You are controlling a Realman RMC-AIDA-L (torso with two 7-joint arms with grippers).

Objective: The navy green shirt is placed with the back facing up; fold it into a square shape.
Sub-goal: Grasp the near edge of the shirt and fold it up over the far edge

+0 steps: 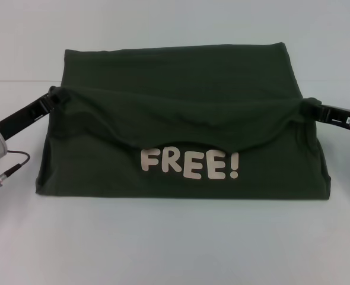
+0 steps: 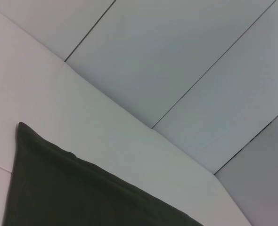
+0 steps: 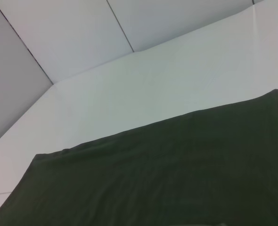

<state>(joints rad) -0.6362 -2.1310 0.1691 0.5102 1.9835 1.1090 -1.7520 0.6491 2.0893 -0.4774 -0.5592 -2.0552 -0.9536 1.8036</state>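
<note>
The near hem of the shirt (image 1: 181, 187) lies flat on the pale table (image 1: 175, 249), close to the robot, running straight across the head view. Just above that hem a cream print reading FREE! (image 1: 190, 164) shows, so the pictures contradict any idea of a plain garment; the print sits on a layer exposed below a lifted fold.

Farther back, a sagging edge of cloth spans between the 2 grippers. The left gripper (image 1: 55, 98) is clamped on the shirt at its left side, the fabric bunched around its tips; the right gripper (image 1: 310, 109) is clamped on the right side in the same way. The edge between them droops in the middle, nearly touching the print. Beyond it, the rest of the shirt lies smooth to the far edge.

Judging by this, the step in hand is a crosswise fold, with both arms carrying one held edge over the body of the shirt. The next move calls for both grippers to travel together, keeping the span taut enough that the slack middle does not crease, then lowering the edge square with the layer beneath before letting go.

The cloth is soft, matte, dark olive-green knit, limp under its own weight. Both wrist views show only flat green fabric on the white table, with panelled wall (image 2: 176, 56) behind.
</note>
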